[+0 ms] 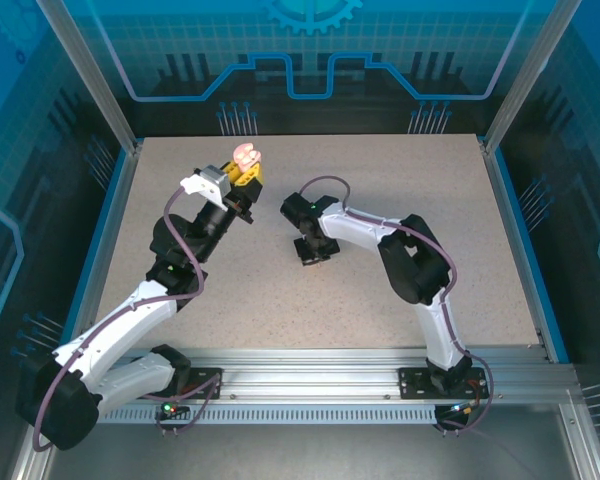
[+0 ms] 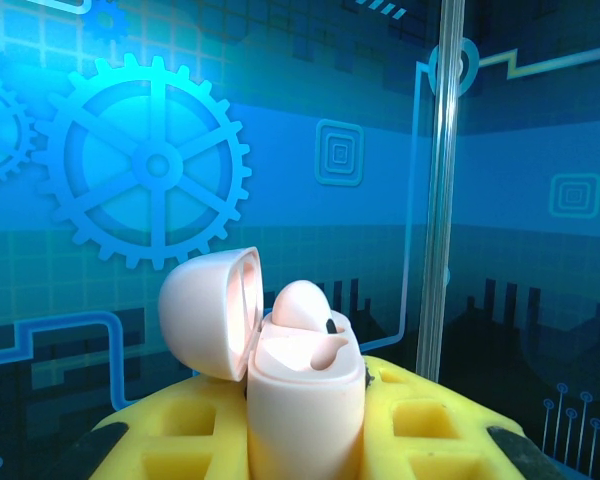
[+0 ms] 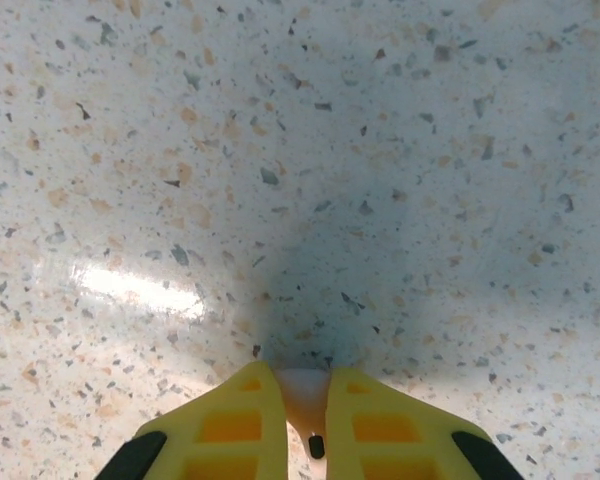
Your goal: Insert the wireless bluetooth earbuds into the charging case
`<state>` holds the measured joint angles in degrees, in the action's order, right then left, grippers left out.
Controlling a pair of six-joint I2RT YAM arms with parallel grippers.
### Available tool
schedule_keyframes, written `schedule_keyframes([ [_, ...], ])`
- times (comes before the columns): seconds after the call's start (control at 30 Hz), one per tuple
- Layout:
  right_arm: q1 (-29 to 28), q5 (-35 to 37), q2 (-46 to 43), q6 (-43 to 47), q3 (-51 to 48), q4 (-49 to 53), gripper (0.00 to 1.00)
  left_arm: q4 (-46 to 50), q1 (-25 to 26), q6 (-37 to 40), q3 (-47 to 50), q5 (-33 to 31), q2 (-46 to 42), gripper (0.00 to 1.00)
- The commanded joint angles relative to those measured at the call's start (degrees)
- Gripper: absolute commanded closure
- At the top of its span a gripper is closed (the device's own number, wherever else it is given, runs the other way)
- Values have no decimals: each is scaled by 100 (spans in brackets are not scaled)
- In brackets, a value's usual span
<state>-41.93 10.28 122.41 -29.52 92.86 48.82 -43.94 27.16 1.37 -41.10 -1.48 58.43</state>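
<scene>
from above, the left gripper (image 1: pixel 245 180) is over the far left-centre of the table (image 1: pixel 400 170). its yellow fingers are clamped on the pink charging case (image 1: pixel 247 156), which stands up out of them with its lid open. the right gripper (image 1: pixel 314 252) points down at the middle of the table, well apart from the case, to its right and nearer. its grip cannot be told from here.

in the left wrist view the charging case (image 2: pixel 305 400) sits upright between the yellow fingers (image 2: pixel 175 435), gripped on both sides. its lid (image 2: pixel 205 310) hangs open to the left, and a first earbud (image 2: pixel 300 303), pale pink, rests in the top of the case.

in the right wrist view the right gripper (image 3: pixel 302 385) points down at the speckled table (image 3: pixel 280 150). its yellow fingers (image 3: pixel 230 425) are nearly together, pinching a second earbud (image 3: pixel 300 398), pale pink, in the narrow gap just behind the fingertips.
</scene>
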Motion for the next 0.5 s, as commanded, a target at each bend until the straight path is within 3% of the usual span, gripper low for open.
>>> schedule_keyframes([
  [0.0, 90, 104, -628, -114, -164, -119, 91, -128, -28, -117, 18, 147, -113, 100],
  [0.47, 308, 802, -3101, -83, -81, -438, 91, -362, 65, 136, 146, 961, -8, 100],
])
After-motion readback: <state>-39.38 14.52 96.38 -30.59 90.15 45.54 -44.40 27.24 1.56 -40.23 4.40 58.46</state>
